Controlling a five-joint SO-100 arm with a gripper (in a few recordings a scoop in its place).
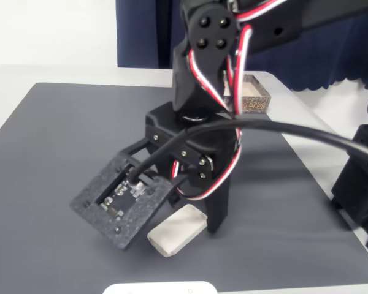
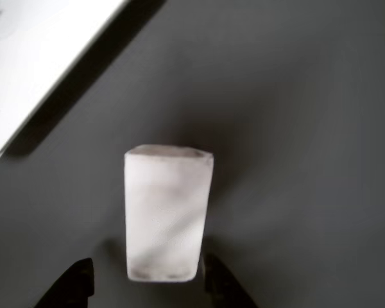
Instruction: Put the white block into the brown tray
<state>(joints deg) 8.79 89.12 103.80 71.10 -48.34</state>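
The white block (image 1: 176, 231) lies flat on the dark grey mat near the front edge, just below my arm. In the wrist view the white block (image 2: 169, 212) runs away from the camera, its near end between my two black fingertips (image 2: 77, 285). My gripper (image 2: 147, 283) is open and straddles that end. The right finger stands close to the block's side and the left one a little apart. In the fixed view my gripper (image 1: 199, 223) is down at the mat, partly hidden by the camera mount. The brown tray (image 1: 256, 97) stands at the far right of the table, behind the arm.
A wide glossy white rounded object (image 1: 159, 288) lies at the front edge, close to the block; its corner (image 2: 32, 58) shows at the wrist view's upper left. The grey mat (image 1: 61, 141) is bare on the left. A dark blue curtain (image 1: 141, 30) hangs behind.
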